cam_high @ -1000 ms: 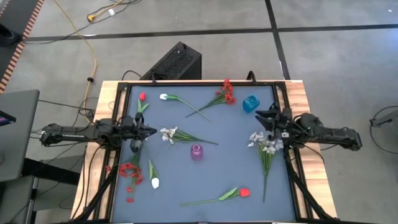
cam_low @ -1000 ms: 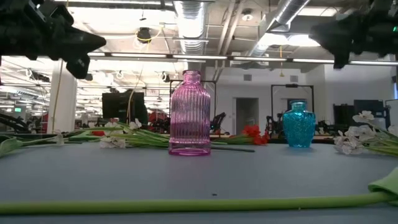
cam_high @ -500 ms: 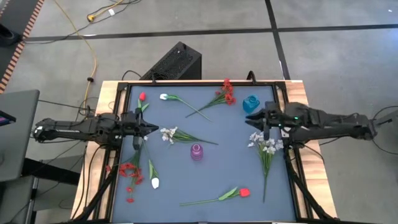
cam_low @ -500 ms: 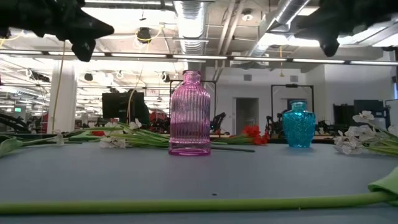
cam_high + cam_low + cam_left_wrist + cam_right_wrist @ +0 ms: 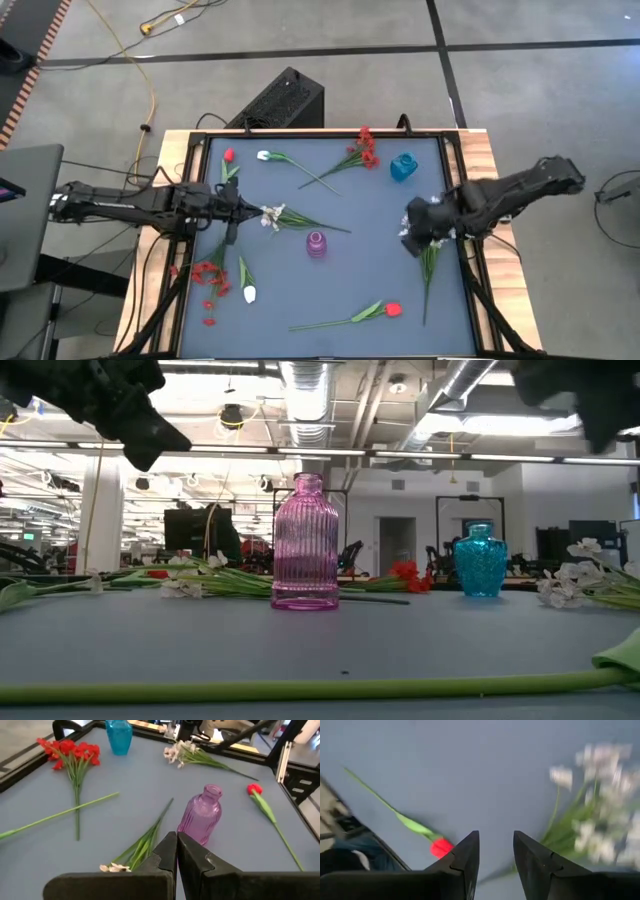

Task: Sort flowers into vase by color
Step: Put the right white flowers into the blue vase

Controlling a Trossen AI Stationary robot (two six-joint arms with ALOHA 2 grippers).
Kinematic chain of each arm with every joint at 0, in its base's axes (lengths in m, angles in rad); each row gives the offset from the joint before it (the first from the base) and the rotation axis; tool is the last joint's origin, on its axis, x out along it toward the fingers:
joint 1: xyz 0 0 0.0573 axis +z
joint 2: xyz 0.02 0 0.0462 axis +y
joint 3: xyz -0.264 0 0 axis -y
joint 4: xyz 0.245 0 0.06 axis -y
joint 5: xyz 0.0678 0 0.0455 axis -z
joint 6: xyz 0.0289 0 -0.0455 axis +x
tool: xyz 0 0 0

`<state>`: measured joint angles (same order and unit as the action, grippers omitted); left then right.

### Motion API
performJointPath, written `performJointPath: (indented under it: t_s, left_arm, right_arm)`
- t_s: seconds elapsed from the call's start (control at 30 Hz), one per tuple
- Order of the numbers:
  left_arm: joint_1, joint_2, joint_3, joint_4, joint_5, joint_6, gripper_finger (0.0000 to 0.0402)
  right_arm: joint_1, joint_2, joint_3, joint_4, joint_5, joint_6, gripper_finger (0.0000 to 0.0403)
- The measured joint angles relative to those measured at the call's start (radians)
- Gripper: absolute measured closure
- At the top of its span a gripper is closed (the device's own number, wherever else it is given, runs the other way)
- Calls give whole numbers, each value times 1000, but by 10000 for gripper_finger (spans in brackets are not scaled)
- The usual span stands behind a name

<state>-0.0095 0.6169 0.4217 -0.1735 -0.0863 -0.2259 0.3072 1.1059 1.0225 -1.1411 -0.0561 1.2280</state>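
Artificial flowers lie flat on the blue mat. There is a white spray left of centre and another white spray at the right. A red spray lies at the far side and a red tulip near the front. A purple vase stands at the centre and a blue vase at the far right. My left gripper is shut and empty, held above the mat just left of the centre white spray. My right gripper is open and empty, pointing down over the right white spray.
More stems lie along the left side: a red bud, a white bud, a red spray and a white bud. A black frame borders the mat. Bare mat lies between the purple vase and the right spray.
My left gripper has moved toward the table's right edge, closer to the centre white spray. My right gripper has moved toward the near edge and tipped downward over the right white spray. No flower has moved.
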Motion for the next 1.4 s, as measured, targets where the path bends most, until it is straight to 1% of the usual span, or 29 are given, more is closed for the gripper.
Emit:
performJointPath:
  t_s: [0.2,0.33,0.47,0.7,0.8,0.9,1.0,1.13,1.23,1.4]
  left_arm:
    - [-18,13,0,5,2,57,401]
    - [-19,13,0,6,10,67,401]
    - [-19,13,0,6,11,100,401]
    - [-19,13,0,6,11,102,402]
    - [-19,13,0,6,11,101,402]
    - [-19,13,0,6,12,100,402]
    - [-19,13,0,0,16,89,402]
    - [-19,13,0,-8,33,83,402]
    - [-19,13,0,-12,30,83,402]
    - [-19,13,0,-17,29,93,402]
  right_arm:
    - [163,112,-65,-72,8,323,255]
    - [258,163,-136,-44,5,535,255]
    - [327,183,-182,24,-3,651,255]
    - [446,233,-194,30,46,828,255]
    - [472,257,-194,43,53,868,253]
    - [478,277,-194,92,74,873,241]
    - [478,307,-193,113,111,876,215]
    - [476,351,-193,103,88,894,172]
    - [476,374,-193,117,85,896,151]
    - [476,417,-202,124,84,901,149]
